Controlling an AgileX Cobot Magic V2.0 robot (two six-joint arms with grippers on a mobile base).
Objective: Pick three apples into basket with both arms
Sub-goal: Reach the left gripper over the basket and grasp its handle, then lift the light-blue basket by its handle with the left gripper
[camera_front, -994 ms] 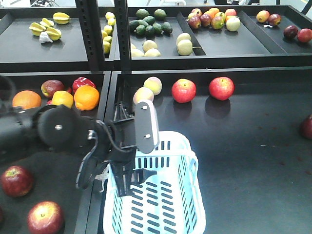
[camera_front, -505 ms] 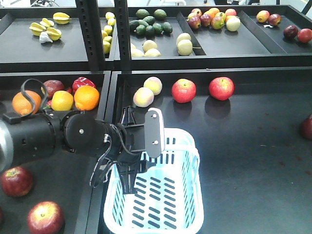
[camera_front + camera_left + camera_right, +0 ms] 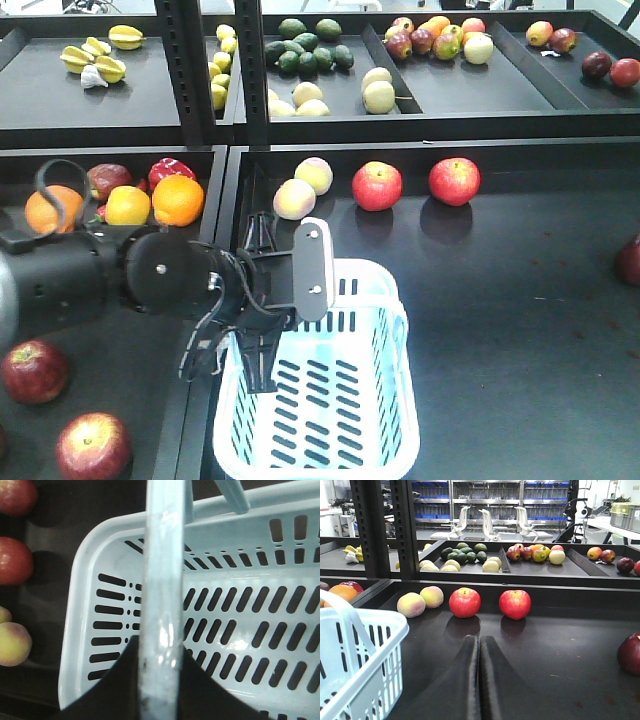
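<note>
The right pincer [image 3: 479,639] is clenched on nothing. Its two dark fingers lie pressed together with only a thin seam between them, low over the black counter [image 3: 520,330].

The left pincer [image 3: 160,652] grasps the handle [image 3: 161,555] of the basket [image 3: 330,420]. In the left wrist view the pale blue strap runs straight between the two dark fingers, which sit tight against both its sides. The left arm [image 3: 90,285] reaches in from the left, over the basket's far left corner. The basket stands on the counter with its slotted floor bare.

To the left, in a lower tray, two dark red apples [image 3: 34,371] lie near the front edge, well apart from the basket. Another dark apple [image 3: 630,260] shows at the far right edge of the counter.

Beyond the basket, two pale peaches [image 3: 294,198] lie side by side. To their right two bright red apples [image 3: 377,186] sit near the back of the counter, a little apart from each other.

At the back of the left tray are oranges [image 3: 178,200], a yellow fruit [image 3: 128,205] and a red pepper [image 3: 170,170].

Farther back, a raised shelf [image 3: 480,95] carries green, pale and mixed fruit.
</note>
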